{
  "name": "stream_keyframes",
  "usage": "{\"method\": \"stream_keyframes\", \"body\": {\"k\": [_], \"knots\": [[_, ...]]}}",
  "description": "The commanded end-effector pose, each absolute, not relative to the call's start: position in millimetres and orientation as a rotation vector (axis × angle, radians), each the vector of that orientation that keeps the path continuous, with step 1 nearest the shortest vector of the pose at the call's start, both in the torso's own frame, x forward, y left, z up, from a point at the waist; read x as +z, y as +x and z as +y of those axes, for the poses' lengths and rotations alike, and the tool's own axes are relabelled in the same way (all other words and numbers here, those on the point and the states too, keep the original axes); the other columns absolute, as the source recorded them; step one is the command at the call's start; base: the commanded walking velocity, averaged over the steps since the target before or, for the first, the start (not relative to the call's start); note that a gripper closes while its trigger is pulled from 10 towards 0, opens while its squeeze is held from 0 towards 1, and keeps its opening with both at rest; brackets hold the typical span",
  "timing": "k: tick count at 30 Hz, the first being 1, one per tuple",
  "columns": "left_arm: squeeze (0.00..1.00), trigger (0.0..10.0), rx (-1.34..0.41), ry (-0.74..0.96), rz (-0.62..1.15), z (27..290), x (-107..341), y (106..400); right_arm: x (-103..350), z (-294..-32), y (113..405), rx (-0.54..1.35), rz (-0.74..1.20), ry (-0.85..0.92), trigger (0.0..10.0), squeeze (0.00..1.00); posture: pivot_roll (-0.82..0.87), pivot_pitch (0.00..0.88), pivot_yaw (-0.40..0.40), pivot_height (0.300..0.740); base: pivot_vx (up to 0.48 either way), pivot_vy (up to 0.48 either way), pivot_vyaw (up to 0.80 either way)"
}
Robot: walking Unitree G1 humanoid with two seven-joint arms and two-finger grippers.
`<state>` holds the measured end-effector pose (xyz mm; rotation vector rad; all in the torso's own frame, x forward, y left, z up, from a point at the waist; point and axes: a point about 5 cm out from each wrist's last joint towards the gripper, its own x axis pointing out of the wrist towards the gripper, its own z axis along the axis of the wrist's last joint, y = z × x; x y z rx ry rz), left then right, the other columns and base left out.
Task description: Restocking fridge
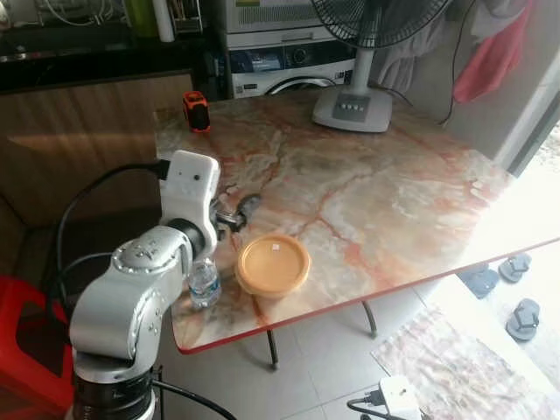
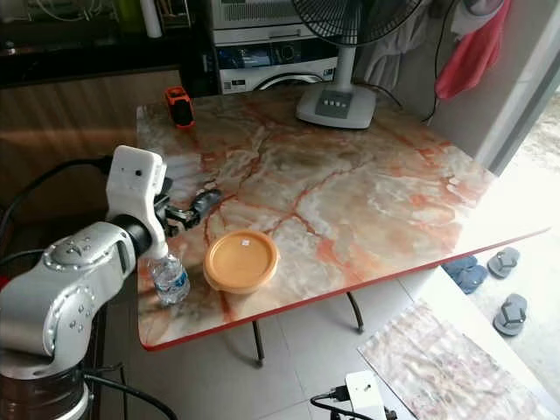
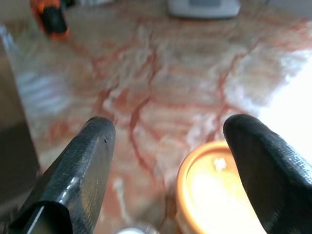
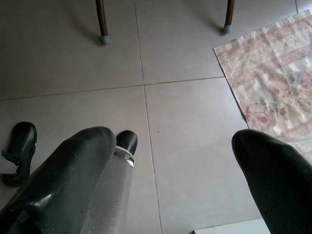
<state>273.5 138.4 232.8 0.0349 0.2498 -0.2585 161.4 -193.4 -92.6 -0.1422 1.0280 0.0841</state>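
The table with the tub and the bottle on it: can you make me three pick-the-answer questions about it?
1. Where is the water bottle?
A. near the table's front left corner
B. beside the fan
C. on the floor

2. What colour is the round tub?
A. blue
B. orange
C. green

3. How are the left gripper's fingers?
A. shut on the bottle
B. shut on the tub
C. open, holding nothing

Answers: 1 A, it stands at the near left edge, beside the tub. 2 B, its lid is pale orange. 3 C, the left wrist view shows a wide gap between them.

The robot's arm hides the water bottle [image 1: 204, 284] top, the fan [image 1: 372, 26] is cropped, and the left wrist view's pretty blurry.
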Motion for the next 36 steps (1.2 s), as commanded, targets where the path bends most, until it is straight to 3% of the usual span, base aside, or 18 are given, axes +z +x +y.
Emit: {"method": "stream_keyframes", "body": {"k": [1, 7, 18, 36], "knots": [[0.0, 10.0, -0.311, 0.038, 0.276, 134, 237, 268, -93, -192, 161, 0.074, 1.034, -0.119, 10.0, 0.0, 0.15, 0.0, 0.002, 0.74, 0.0, 0.0, 0.0], [0.0, 10.0, -0.374, 0.088, 0.377, 131, 229, 259, -93, -192, 161, 0.075, 1.037, -0.111, 10.0, 0.0, 0.15, 0.0, 0.003, 0.74, 0.0, 0.0, 0.0], [0.0, 10.0, -0.297, 0.163, 0.44, 149, 231, 257, -94, -193, 160, 0.084, 1.052, -0.109, 10.0, 0.0, 0.15, 0.0, 0.002, 0.74, 0.0, 0.0, 0.0], [0.0, 10.0, -0.262, 0.122, 0.502, 160, 217, 255, -93, -196, 161, 0.098, 1.055, -0.123, 10.0, 0.0, 0.14, 0.0, -0.016, 0.74, 0.0, 0.0, 0.0]]}}
